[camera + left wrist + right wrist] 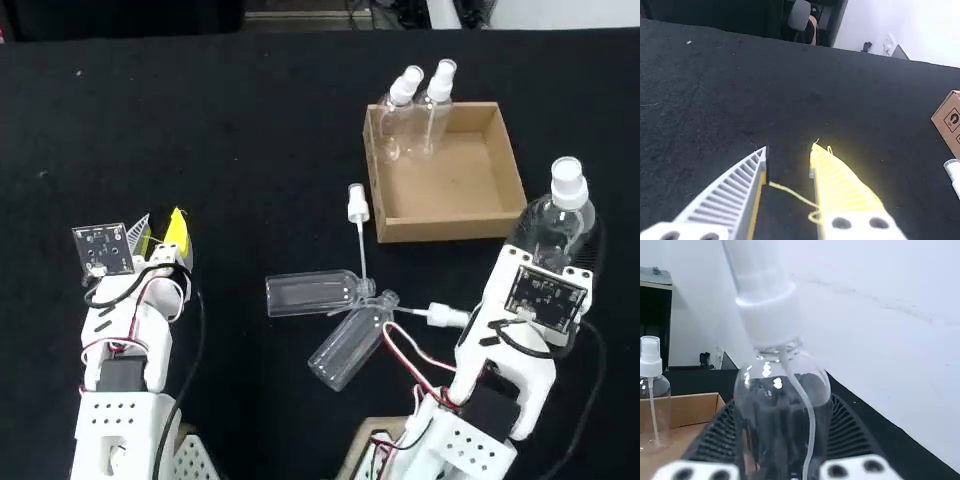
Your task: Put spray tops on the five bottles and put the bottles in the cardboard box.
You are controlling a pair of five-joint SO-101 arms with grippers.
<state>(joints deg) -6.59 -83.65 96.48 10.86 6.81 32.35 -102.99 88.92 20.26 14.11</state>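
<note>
Right gripper (557, 235): clenched on a capped bottle (562, 212), held upright near the right edge of the table (200, 120), just beside the near right corner of the cardboard box (445, 228).

Left gripper (790, 149): released, jaws parted with nothing between them, over the left half of the table, toward its near edge.

Cardboard box: open-topped, on the right half of the table, toward the far edge. Contents: first boxed bottle (398, 128) and second boxed bottle (432, 118), both capped, standing side by side in the box's far left corner.

Uncapped bottle one (310, 293): lying on its side near the middle of the table's near half.

Uncapped bottle two (350, 345): lying at an angle, its neck close to that of bottle one.

Loose spray top one (357, 212): on the table just off the box's near left corner, tube pointing toward the lying bottles.

Loose spray top two (445, 316): lying beside the right arm, near the neck of bottle two.
</note>
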